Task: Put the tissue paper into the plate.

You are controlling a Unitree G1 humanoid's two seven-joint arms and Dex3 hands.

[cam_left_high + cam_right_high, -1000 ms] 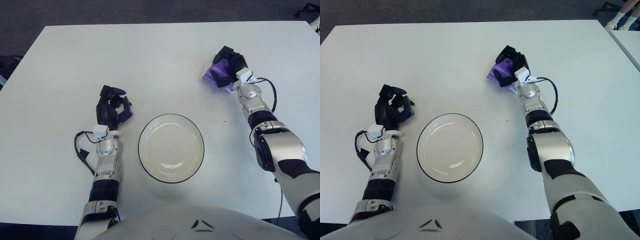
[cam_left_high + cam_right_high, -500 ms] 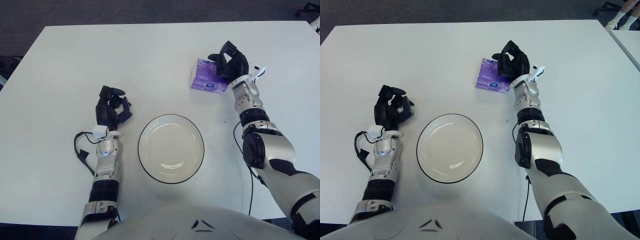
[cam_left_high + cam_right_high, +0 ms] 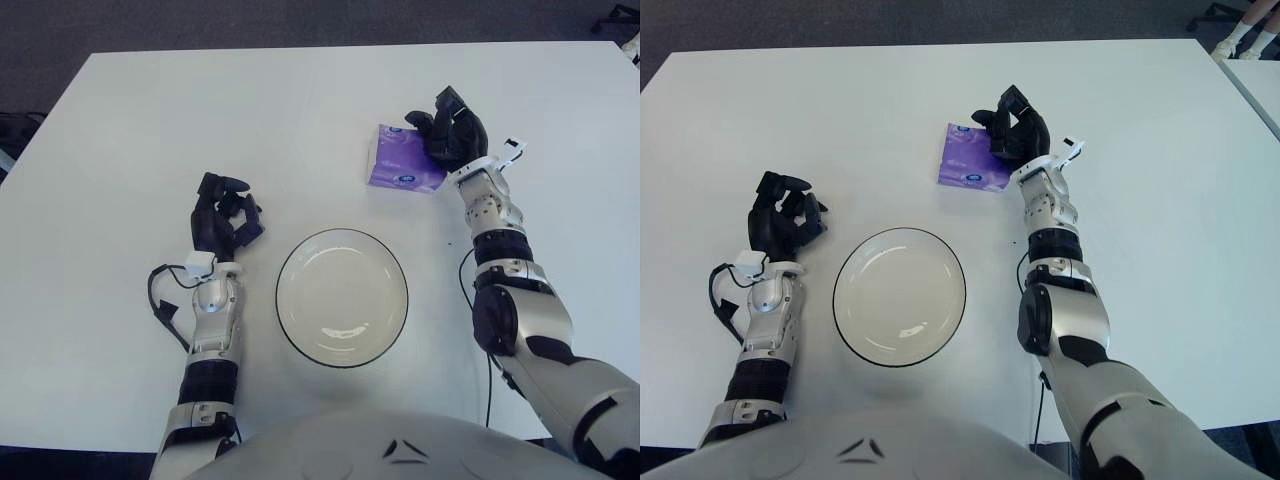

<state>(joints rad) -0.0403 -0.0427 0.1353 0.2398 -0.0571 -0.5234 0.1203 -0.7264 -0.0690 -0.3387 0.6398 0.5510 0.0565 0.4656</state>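
Tissue paper (image 3: pixel 400 160) dragged leftward by right hand (image 3: pixel 452 135), fingers against its edge; left hand (image 3: pixel 222 218) curled, empty.

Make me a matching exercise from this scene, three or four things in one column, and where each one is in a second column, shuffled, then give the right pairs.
Things:
1. tissue pack
2. plate
3. left robot hand
4. right robot hand

Places:
A. centre of the table, near the robot, empty
B. left of the plate, curled, holding nothing
C. behind the plate, slightly to the right, flat on the table
D. at the pack's right edge, fingers on it

Pairs: 1-C, 2-A, 3-B, 4-D
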